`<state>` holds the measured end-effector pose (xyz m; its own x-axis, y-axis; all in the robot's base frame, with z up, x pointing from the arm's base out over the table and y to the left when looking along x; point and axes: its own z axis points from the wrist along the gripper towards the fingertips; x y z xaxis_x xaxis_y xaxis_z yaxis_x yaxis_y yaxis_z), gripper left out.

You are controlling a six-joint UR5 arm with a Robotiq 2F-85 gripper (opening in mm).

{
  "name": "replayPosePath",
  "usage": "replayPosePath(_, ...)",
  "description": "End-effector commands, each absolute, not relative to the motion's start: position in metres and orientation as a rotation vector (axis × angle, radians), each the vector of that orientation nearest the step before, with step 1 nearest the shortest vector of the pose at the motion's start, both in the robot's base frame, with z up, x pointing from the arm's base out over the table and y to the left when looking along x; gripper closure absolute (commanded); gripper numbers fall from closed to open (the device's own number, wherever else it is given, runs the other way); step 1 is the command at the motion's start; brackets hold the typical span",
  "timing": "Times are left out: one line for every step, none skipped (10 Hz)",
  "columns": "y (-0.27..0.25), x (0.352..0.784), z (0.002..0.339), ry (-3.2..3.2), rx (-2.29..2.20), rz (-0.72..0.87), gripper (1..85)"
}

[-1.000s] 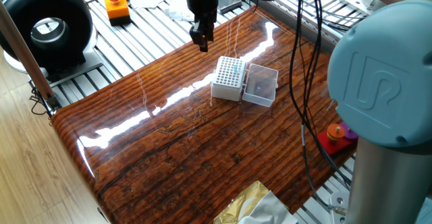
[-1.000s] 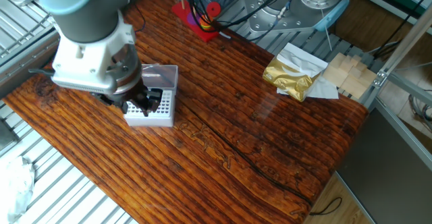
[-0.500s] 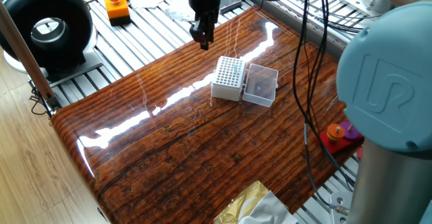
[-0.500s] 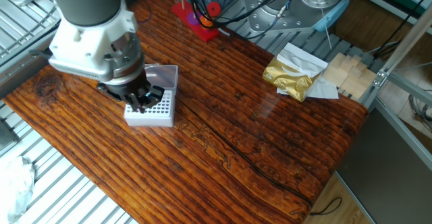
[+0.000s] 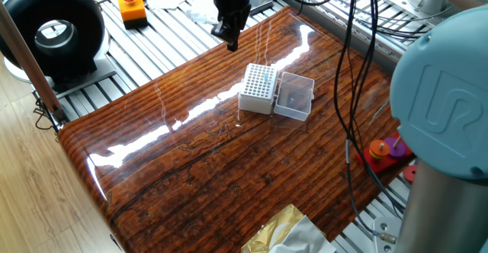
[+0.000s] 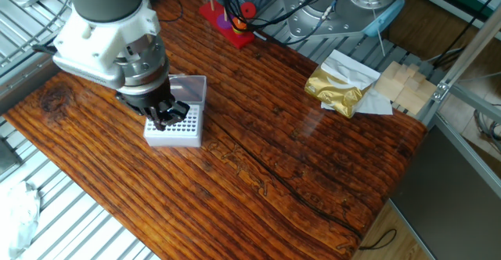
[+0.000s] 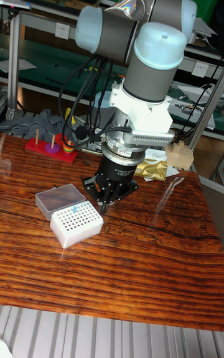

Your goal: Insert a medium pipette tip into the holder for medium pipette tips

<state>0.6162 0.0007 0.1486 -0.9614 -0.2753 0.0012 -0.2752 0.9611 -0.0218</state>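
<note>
Change: over the last second I see the gripper (image 5: pixel 230 38) stay almost in place in one fixed view; in the other fixed view it has drifted up and a little right over the block.
Gripper: hanging above the table (image 5: pixel 191 169), at about 11 o'clock from the holder in one fixed view; in the tall fixed view it (image 7: pixel 111 195) sits at 2 o'clock from the block, clear of it.
Fingers: drawn in to a narrow point; I cannot tell whether anything is pinched between them.
Medium pipette tip: I cannot pick it out between the fingers in any view. In the tall fixed view a small pale blue speck (image 7: pixel 74 208) sits in the hole grid, possibly a seated tip, but too small to be sure.
Holder: white block (image 7: pixel 76 224) resting flat on the wood, its clear lid (image 7: pixel 54 199) folded open and lying beside it at 10 o'clock in the tall view.
Stage: my reading is either a retreat after seating or a carry still in progress; these views do not settle it.
Risk: if a tip is in the fingers, I am driving blind on its angle, and a tilted tip would catch a hole's rim and bend or flick away.
Risk: the light block could shift if nudged.
Risk: the open lid lies close by.
</note>
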Motion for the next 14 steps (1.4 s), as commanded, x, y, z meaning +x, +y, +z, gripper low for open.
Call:
replayPosePath(0.001,0.647,0.153,3.003,-0.327,-0.06,84.7)
replayPosePath(0.017,0.654,0.155,2.976,-0.285,0.027,84.7)
replayPosePath(0.023,0.658,0.157,2.957,-0.273,0.064,84.7)
replayPosePath(0.034,0.66,0.159,2.946,-0.23,0.125,84.7)
replayPosePath(0.035,0.661,0.159,2.944,-0.216,0.134,84.7)
replayPosePath(0.034,0.66,0.159,2.947,-0.201,0.129,84.7)
replayPosePath(0.037,0.659,0.16,2.948,-0.19,0.146,84.7)
replayPosePath(0.042,0.657,0.162,2.952,-0.172,0.178,84.7)
replayPosePath(0.045,0.656,0.163,2.95,-0.166,0.196,84.7)
replayPosePath(0.045,0.656,0.163,2.948,-0.168,0.2,84.7)
replayPosePath(0.047,0.656,0.163,2.946,-0.167,0.211,84.7)
replayPosePath(0.048,0.656,0.163,2.945,-0.166,0.214,84.7)
replayPosePath(0.049,0.656,0.163,2.944,-0.161,0.218,84.7)
replayPosePath(0.05,0.656,0.163,2.944,-0.159,0.221,84.7)
